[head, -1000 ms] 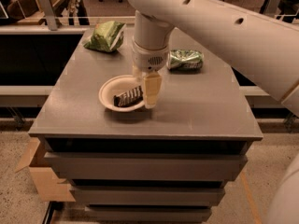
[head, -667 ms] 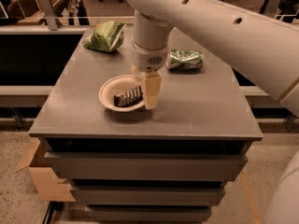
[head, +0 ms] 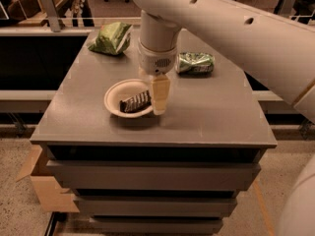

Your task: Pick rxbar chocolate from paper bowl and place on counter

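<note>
**Gripper (head: 160, 101) at bowl (head: 111, 101) right rim, bar (head: 135, 102) inside**

Count: one bar, one bowl, one chip bag (head: 111, 37) behind the bowl, one can (head: 195, 63) back-right of it, all on the counter (head: 211, 119). No change since 1 s ago. The gripper points down beside the bar's right end. Its opening and grip can't be told.

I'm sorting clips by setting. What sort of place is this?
Probably a lab or office test area, not a home: a grey drawer cabinet serves as the counter, a cardboard box sits on speckled flooring beside it, and a railing runs behind. The gripper hangs by the paper bowl.
</note>
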### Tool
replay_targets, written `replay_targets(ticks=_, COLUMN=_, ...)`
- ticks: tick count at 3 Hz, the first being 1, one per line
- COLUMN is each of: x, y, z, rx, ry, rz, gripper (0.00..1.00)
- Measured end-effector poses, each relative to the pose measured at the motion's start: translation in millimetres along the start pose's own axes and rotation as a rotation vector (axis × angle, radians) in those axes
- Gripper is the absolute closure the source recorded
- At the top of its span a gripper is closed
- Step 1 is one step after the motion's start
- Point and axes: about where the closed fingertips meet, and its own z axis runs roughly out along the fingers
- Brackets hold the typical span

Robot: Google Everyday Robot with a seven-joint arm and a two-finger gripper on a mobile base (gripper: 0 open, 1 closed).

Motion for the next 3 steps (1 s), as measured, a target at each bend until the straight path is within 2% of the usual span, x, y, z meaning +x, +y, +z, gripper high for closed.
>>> replay_targets(ticks=1, x=1.6, y=0.6, z=-1.6, rx=0.001, ry=0.007, rz=0.009, gripper=0.38)
replay_targets(ticks=3, x=-1.5, y=0.2, z=-2.8, rx=-0.002, ry=0.004, rz=0.017, gripper=0.81)
